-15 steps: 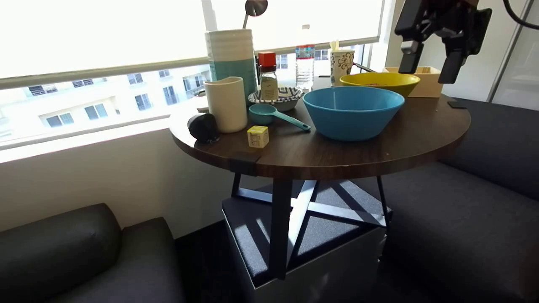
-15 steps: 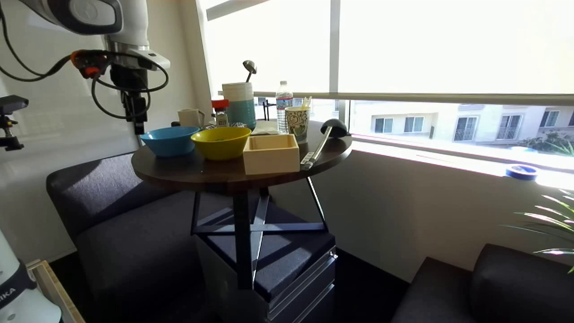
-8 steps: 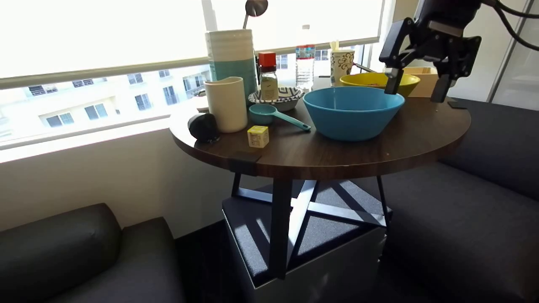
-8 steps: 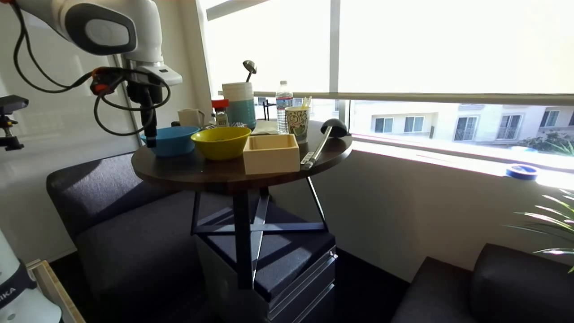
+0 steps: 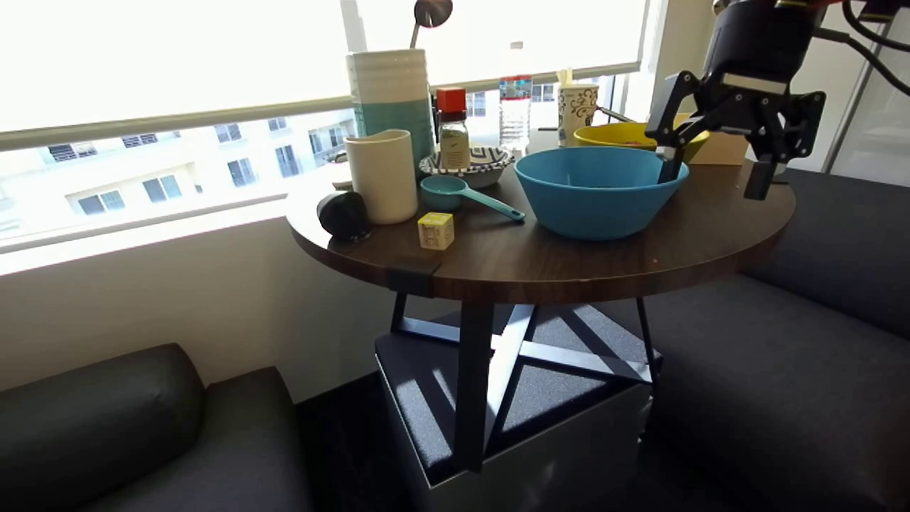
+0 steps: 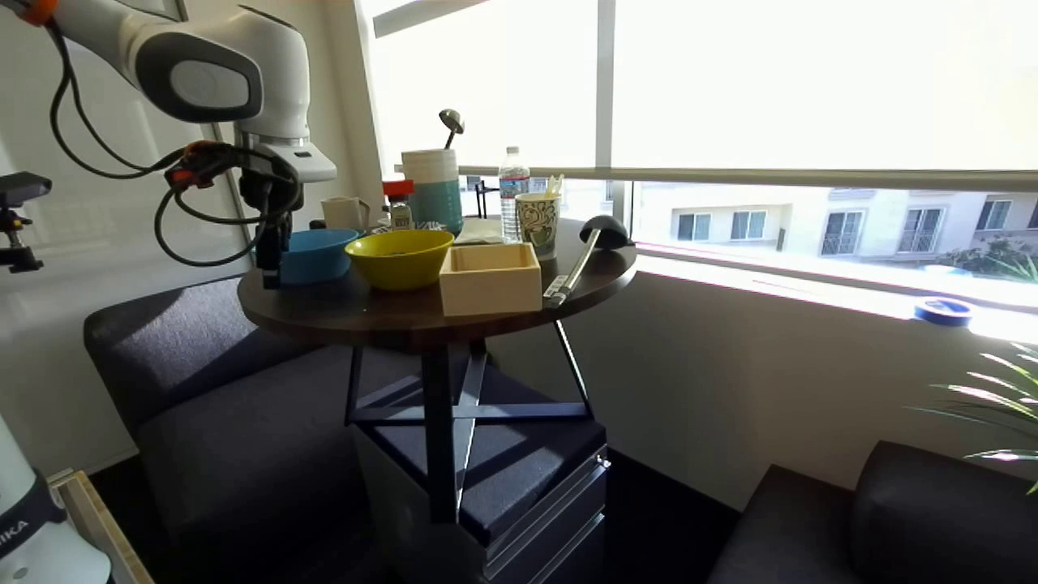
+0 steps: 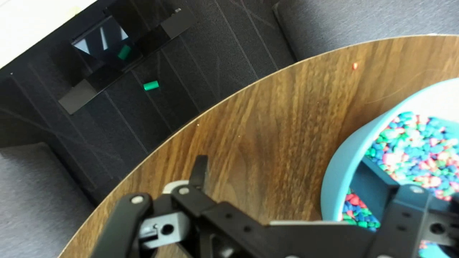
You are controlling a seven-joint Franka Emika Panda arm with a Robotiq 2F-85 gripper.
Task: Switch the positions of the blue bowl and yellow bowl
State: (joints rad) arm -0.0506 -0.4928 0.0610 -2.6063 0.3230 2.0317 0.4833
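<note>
Right at the rim of the blue bowl (image 5: 601, 205), I've got the gripper (image 5: 714, 176) spread wide and pointing down, straddling the wall: one finger (image 7: 373, 190) sits inside, over a bed of coloured pellets (image 7: 417, 154), and the other finger (image 7: 199, 172) hangs outside, above the brown tabletop (image 7: 276, 143). Is either one touching the bowl? I can't tell. The bowl sits upright on that tabletop, and just past it I've got the yellow bowl (image 6: 399, 264), upright too, rim close to rim, with a pale wooden box (image 6: 491, 290) beside it on the side away from the blue. Scoop (image 5: 442, 193) next, its handle aimed at the blue bowl, then a cream mug (image 5: 384, 181) beyond. Farther off, paper cup (image 6: 537, 225) and water bottle (image 5: 515, 117), both standing, and at the very back, bright blinds (image 6: 811, 89).
</note>
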